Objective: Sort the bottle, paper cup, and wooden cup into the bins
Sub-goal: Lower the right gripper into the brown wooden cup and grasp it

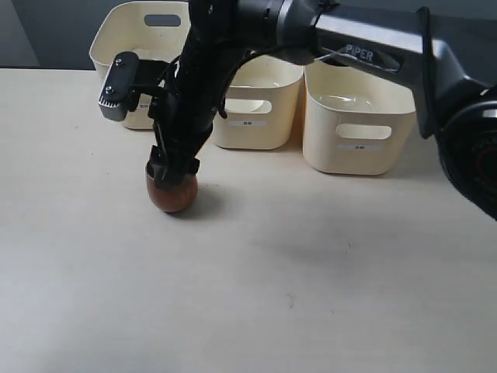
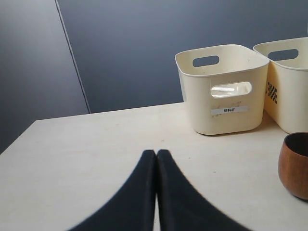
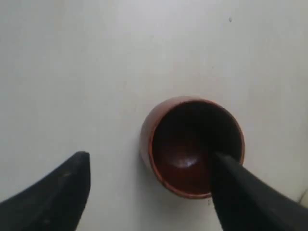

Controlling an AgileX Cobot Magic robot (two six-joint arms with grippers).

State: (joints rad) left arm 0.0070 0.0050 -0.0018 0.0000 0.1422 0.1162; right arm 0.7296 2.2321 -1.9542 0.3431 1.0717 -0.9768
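The wooden cup [image 1: 172, 194], rounded and reddish-brown, stands upright on the table in front of the left bin [image 1: 116, 54]. My right gripper [image 1: 172, 171] reaches across from the right and hangs right over it. In the right wrist view this gripper [image 3: 149, 156] is open. One finger [image 3: 240, 187] is above the wooden cup [image 3: 192, 144], the other stays well outside the rim. My left gripper [image 2: 156, 152] is shut and empty, high over the table, with the wooden cup [image 2: 294, 166] off to its side. The bottle and the paper cup are out of view.
Three cream-yellow bins line the back of the table: left, middle [image 1: 256, 116] and right [image 1: 357, 144]. The left wrist view shows one bin [image 2: 224, 101] and part of another [image 2: 288, 91]. The dark right arm [image 1: 365, 47] spans above the bins.
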